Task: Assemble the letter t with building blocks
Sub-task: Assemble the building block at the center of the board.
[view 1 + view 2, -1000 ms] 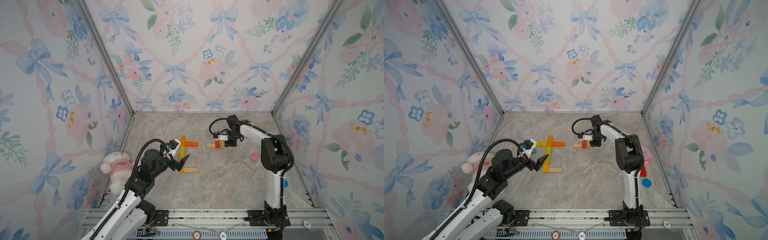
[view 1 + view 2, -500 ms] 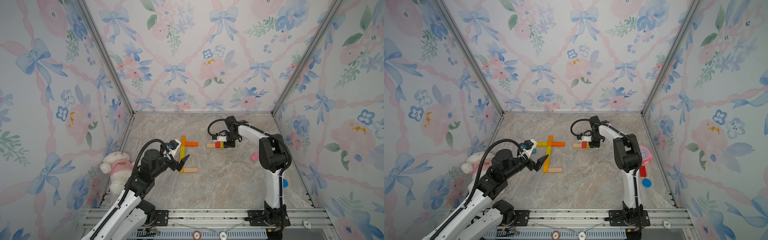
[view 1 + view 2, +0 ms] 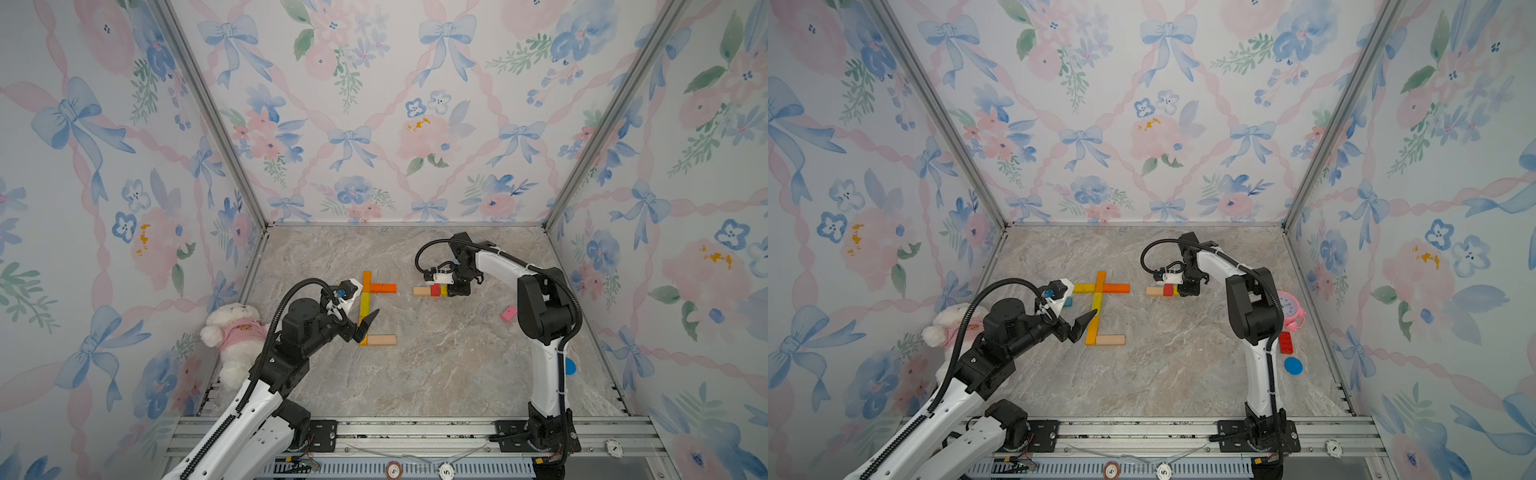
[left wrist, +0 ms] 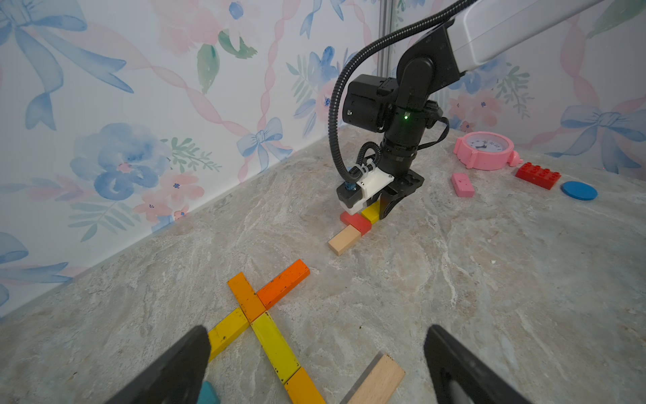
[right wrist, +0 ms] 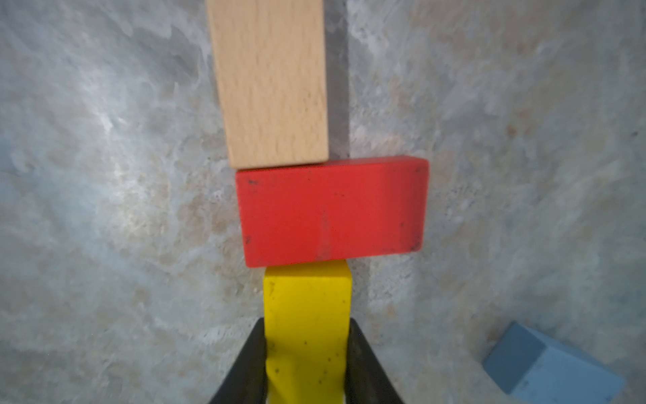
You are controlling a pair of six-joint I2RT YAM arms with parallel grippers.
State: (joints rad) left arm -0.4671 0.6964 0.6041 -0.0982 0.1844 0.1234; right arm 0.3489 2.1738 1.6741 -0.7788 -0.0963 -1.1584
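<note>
Right wrist view, right hand (image 5: 306,323) still grips yellow block (image 5: 307,297), left hand (image 4: 316,328) stays open

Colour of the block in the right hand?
Yellow block, clearest in the right wrist view.

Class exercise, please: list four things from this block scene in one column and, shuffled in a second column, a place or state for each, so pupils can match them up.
Column A
1. red block
2. pink block
3. left gripper
4. yellow block next to the red one

Column B
a. clamped between the jaws of the right gripper
b. open, holding nothing
c. lying alone on the table, touching no other block
d. lying crosswise against the end of a bare wood block

Pairs: 1-d, 2-c, 3-b, 4-a
</note>
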